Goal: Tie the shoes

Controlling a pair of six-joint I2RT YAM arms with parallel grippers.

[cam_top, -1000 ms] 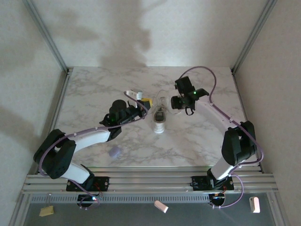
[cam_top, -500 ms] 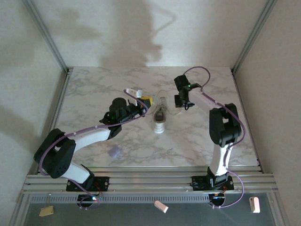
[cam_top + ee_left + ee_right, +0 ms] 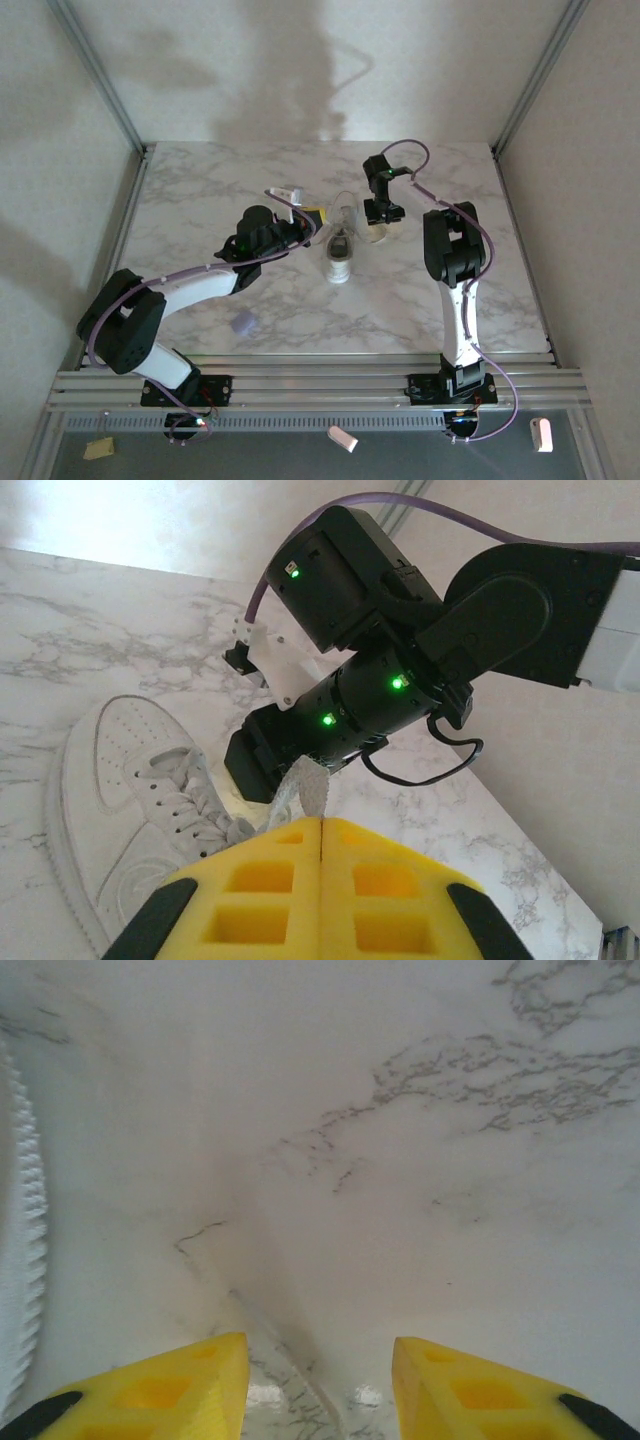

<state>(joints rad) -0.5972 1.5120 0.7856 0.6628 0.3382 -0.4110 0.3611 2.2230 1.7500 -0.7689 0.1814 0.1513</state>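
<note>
The white shoe point(image 3: 340, 256) lies in the middle of the marble table, toe away from the arms; in the left wrist view the shoe point(image 3: 120, 800) is at lower left. My left gripper point(image 3: 311, 217) hovers just left of it, and its yellow fingers point(image 3: 322, 822) are shut on a flat white lace point(image 3: 308, 783) that rises from the eyelets. A thin lace loop point(image 3: 345, 206) arches behind the shoe. My right gripper point(image 3: 379, 228) points down at the table right of the shoe; the right gripper point(image 3: 320, 1360) is open above bare marble. The shoe's sole point(image 3: 22, 1260) runs along that view's left edge.
A small lavender blob point(image 3: 243, 322) lies on the table in front of the left arm. Metal frame posts point(image 3: 110, 100) and white walls close the table at the back and sides. The right arm's black wrist point(image 3: 350, 705) is close behind the held lace.
The right arm has folded in and its gripper has swung left and down to the table beside the shoe, jaws a little narrower. The left gripper has kept its hold almost in place.
</note>
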